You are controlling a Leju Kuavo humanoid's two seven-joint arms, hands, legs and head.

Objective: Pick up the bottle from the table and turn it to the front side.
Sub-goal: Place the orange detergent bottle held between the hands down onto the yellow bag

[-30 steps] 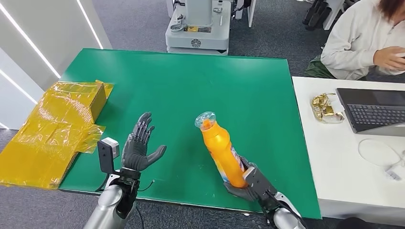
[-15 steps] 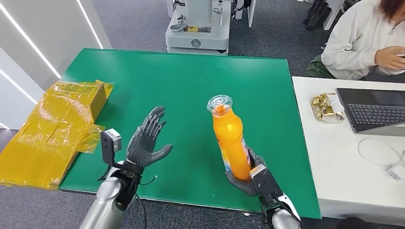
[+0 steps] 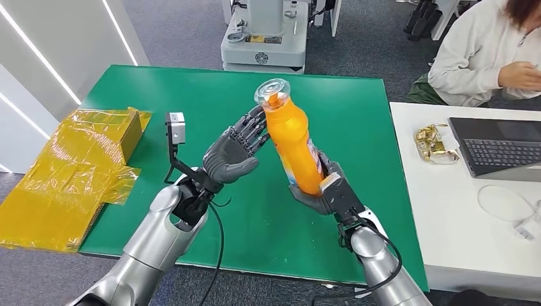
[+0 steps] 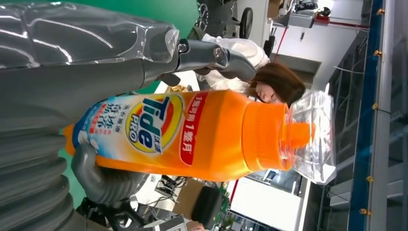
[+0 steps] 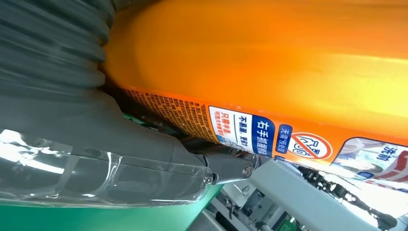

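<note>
Your right hand [image 3: 317, 189] has lifted the bottle [image 3: 290, 144] higher and carried it toward 12 o'clock, its clear cap tipped back toward 11. Your left hand [image 3: 233, 155] has swung over toward 2 o'clock, its fingertips [image 3: 256, 125] now touching the bottle's upper body.

Bare green table [image 3: 191, 95] lies beneath both hands; crumpled yellow wrapping [image 3: 70, 172] crowds its left edge

Two silver, smooth-shelled metal arms; each ends in a dark grey, many-fingered robot hand, left [image 3: 231, 153] and right [image 3: 322, 188], with black jointed fingers and a thick grey thumb; thin black cables loop at both wrists; a small white-and-grey camera box [image 3: 175, 127] stands on a black bracket by the left wrist; grey ribbed covers, clear plastic wrapping over the backs of the hands.
</note>
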